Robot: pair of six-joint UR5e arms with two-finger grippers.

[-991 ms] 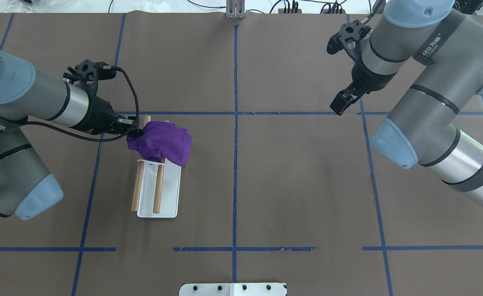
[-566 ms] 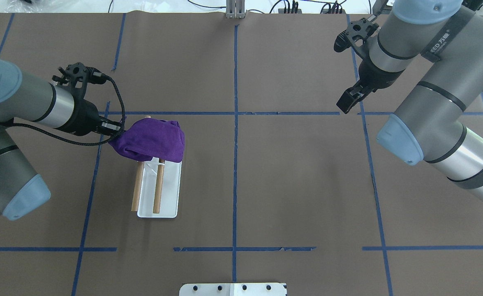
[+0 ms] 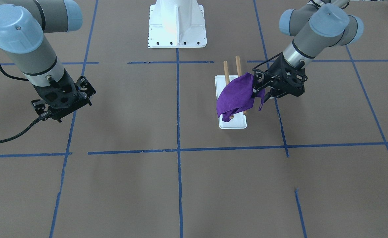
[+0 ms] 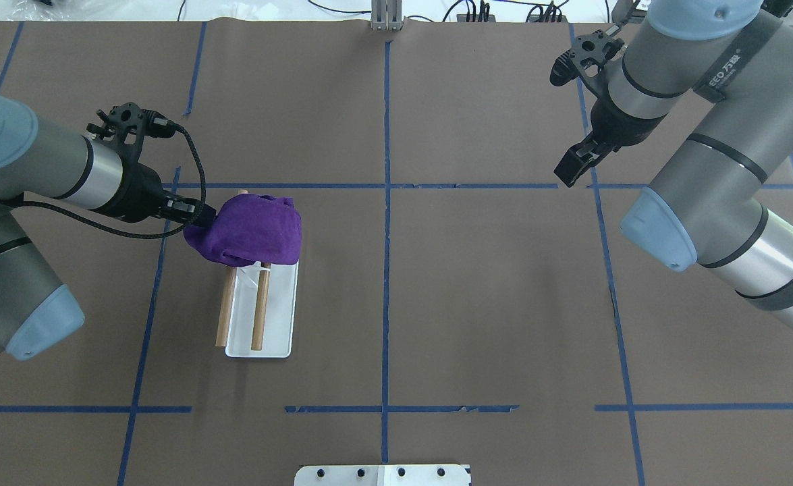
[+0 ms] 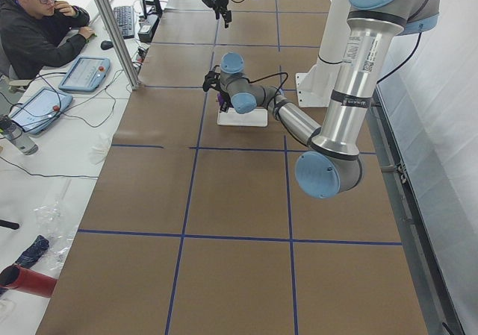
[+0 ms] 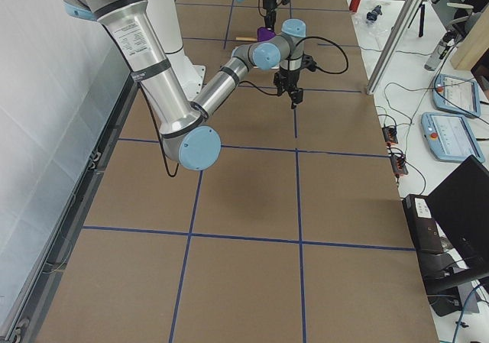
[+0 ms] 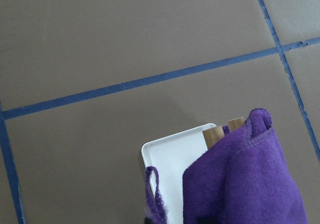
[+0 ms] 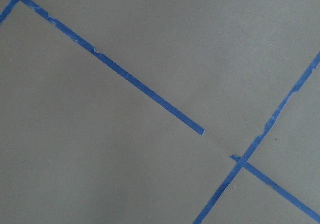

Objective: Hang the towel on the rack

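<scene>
Over the rack's (image 4: 278,324) end farthest from the robot, the purple towel (image 4: 251,233) lies bunched across both dowels. It hangs lower on the side away from the left arm (image 4: 52,165). The left jaws are opening at the cloth's near edge just beside the rack, probably to let the towel go. A small loop dangles beneath them. The right arm (image 4: 673,88) hangs well apart from the rack over bare worktop (image 4: 490,304); the right jaws are wide open. The white pedestal (image 3: 177,24) stands beyond the rack's uncovered end, so only the dowel tips could catch the cloth.

The towel (image 4: 251,229) hides half the rack (image 4: 258,317) — left gripper (image 4: 202,217) tips buried in it.
</scene>
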